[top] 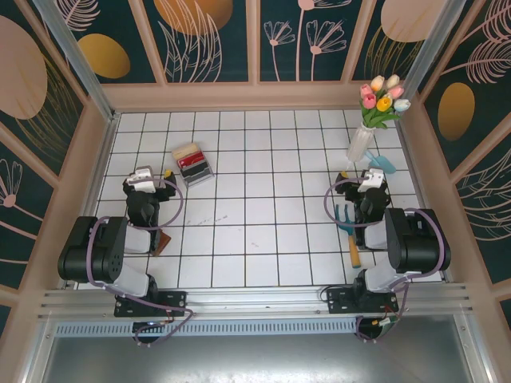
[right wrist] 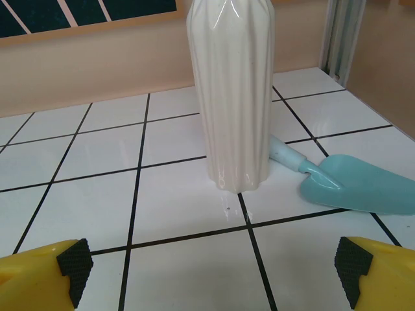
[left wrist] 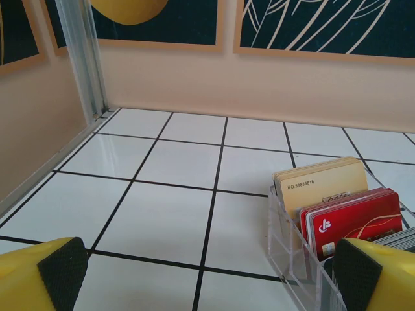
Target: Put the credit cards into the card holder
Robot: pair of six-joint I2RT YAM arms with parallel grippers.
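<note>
Surface: white tiled table (top: 255,239), floral wall panels (top: 211,40) around.
Credit cards (left wrist: 343,217): upright in clear tray (left wrist: 288,249), just ahead-right of left gripper (left wrist: 209,275).
Card holder (top: 163,242): behind it, by left arm.
Left gripper: fingers apart, empty.
Right gripper (right wrist: 214,272): apart, facing vase (right wrist: 233,97).

Glossy white tiles (top: 255,167) with black grout are reflecting soft light, while dark teal wall panels (top: 307,36) painted with pale flowers and orange ovals are standing in peach frames (top: 253,40) all around.

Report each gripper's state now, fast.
Left gripper: open, holding nothing.
Right gripper: open, holding nothing.
</note>
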